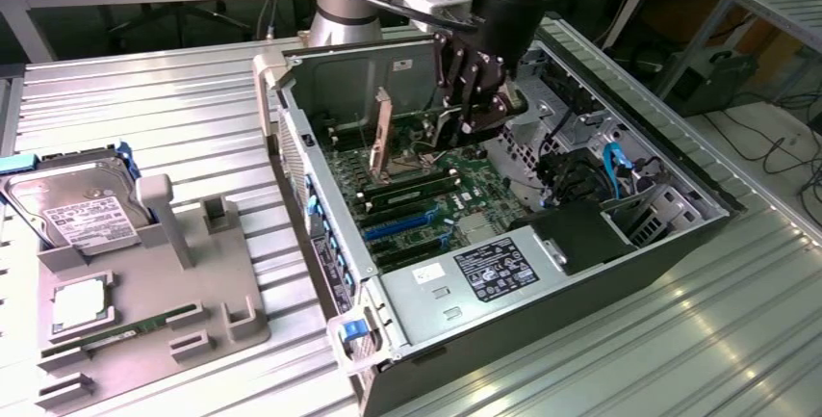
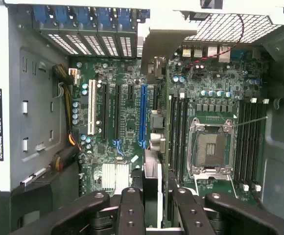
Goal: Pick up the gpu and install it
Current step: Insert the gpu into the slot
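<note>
The gpu (image 2: 154, 147) is seen edge-on in the wrist view, standing upright over the motherboard (image 2: 122, 122) between the long blue slot (image 2: 143, 112) and the CPU socket (image 2: 210, 147). Its pale end bracket (image 2: 162, 46) points to the case's rear slots. My gripper (image 2: 155, 208) is shut on the card's near end, with a black finger (image 2: 132, 203) on either side. In the exterior view the gripper (image 1: 469, 128) reaches down into the open computer case (image 1: 668, 234), and the gpu (image 1: 384, 143) stands upright beside it. Whether its lower edge touches a slot I cannot tell.
A power supply (image 1: 495, 268) fills the case's near end, and blue cables (image 1: 610, 162) hang on the exterior view's right. On the exterior view's left, a grey fixture (image 1: 192, 292) holds a hard drive (image 1: 77, 210), a CPU chip (image 1: 77, 306) and a RAM stick (image 1: 129, 325).
</note>
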